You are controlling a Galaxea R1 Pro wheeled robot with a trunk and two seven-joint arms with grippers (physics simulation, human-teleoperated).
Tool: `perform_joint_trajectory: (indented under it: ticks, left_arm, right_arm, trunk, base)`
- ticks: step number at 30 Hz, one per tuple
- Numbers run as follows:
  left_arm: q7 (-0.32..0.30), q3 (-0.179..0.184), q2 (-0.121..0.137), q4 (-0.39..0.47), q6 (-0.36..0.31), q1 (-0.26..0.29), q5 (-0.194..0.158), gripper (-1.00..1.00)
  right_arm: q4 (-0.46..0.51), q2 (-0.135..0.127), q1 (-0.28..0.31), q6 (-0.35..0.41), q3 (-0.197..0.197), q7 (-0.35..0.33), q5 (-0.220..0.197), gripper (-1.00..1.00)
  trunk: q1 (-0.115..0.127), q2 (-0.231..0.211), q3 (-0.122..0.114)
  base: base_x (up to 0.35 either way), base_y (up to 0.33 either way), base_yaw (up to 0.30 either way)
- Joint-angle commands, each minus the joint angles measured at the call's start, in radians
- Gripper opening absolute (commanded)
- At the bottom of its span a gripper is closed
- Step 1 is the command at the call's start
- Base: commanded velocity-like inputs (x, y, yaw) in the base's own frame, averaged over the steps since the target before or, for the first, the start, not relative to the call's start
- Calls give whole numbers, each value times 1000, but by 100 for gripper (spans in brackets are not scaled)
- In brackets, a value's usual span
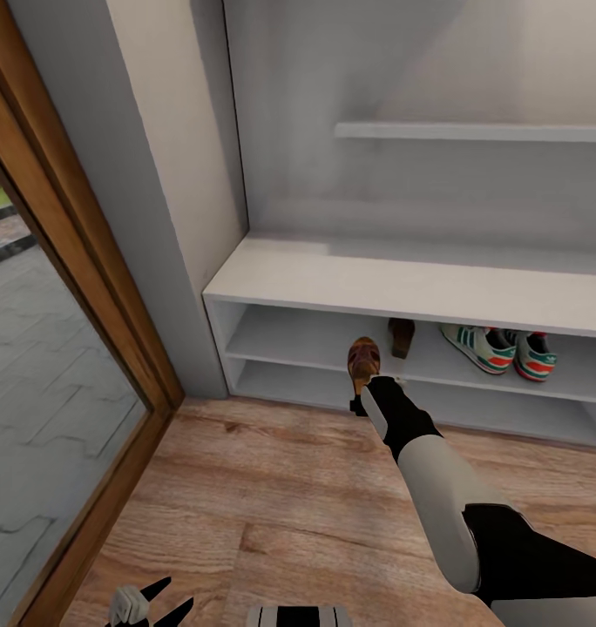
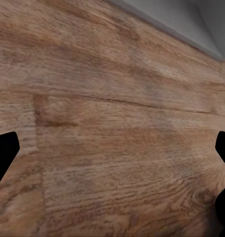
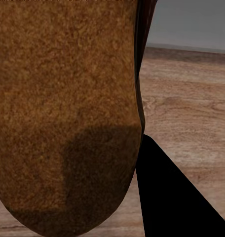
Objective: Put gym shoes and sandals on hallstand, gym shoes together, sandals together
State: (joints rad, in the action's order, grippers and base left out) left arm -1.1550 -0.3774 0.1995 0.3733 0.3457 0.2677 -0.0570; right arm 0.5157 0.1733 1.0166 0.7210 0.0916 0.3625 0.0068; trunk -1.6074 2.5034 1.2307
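In the head view, the pale grey-white hallstand (image 1: 350, 287) fills the upper right of the frame, its long bench top bare and a wall shelf (image 1: 472, 131) above it. On the upper of its two open tiers, toward the right, the two gym shoes (image 1: 498, 348) sit side by side, touching or nearly so, their green stripes and red-orange heel patches facing out. Just left of them, deeper in the same tier, a brown sandal (image 1: 402, 336) stands in shadow. The second sandal (image 1: 363, 359) is at centre frame, gripped by the right gripper (image 1: 365, 394) at the end of the black-and-white arm that reaches in from the lower right; it hangs just in front of the rack's upper tier, above the corridor floor (image 1: 272, 505). In the right wrist view the sandal's tan-brown sole (image 3: 68, 113) looms close, with one black finger (image 3: 171, 197) beside it, so the jaws are closed on that sandal. The left gripper (image 1: 150, 603) shows at the lower left edge of the head view, its fingers spread wide; in the left wrist view the black fingertips (image 2: 3, 155) sit far apart at the frame's sides over wood planks (image 2: 112, 128). A wood-framed glass door (image 1: 63, 348) runs down the left side.
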Motion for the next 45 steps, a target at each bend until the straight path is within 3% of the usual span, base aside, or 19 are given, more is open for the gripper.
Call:
perform_joint_trajectory:
  ticks: [1, 6, 12, 17, 45]
  left_arm:
    - [-4, -3, 0, -1, 5, 1, 0, 100]
    - [-3, -3, 1, -1, 5, 1, 0, 100]
    - [-3, -3, 1, -1, 3, 1, 0, 100]
    - [-2, -3, 1, -1, 3, 1, 0, 100]
    - [-3, -3, 1, -2, 4, 1, 1, 100]
  right_arm:
    - [1, 1, 0, 3, 5, 6, -2, -100]
    - [1, 1, 0, 3, 5, 6, -2, -100]
    - [1, 1, 0, 3, 6, 6, -2, -100]
    - [1, 1, 0, 3, 6, 6, -2, -100]
    - [3, 1, 0, 3, 7, 6, -3, -100]
  trunk:
    - [0, 0, 1]
    - [0, 0, 2]
    - [-2, 2, 28]
    - [-2, 2, 33]
    - [-2, 2, 34]
  base:
    - [1, 0, 0]
    - [0, 0, 0]
    - [0, 0, 0]
    - [0, 0, 0]
    - [58, 0, -26]
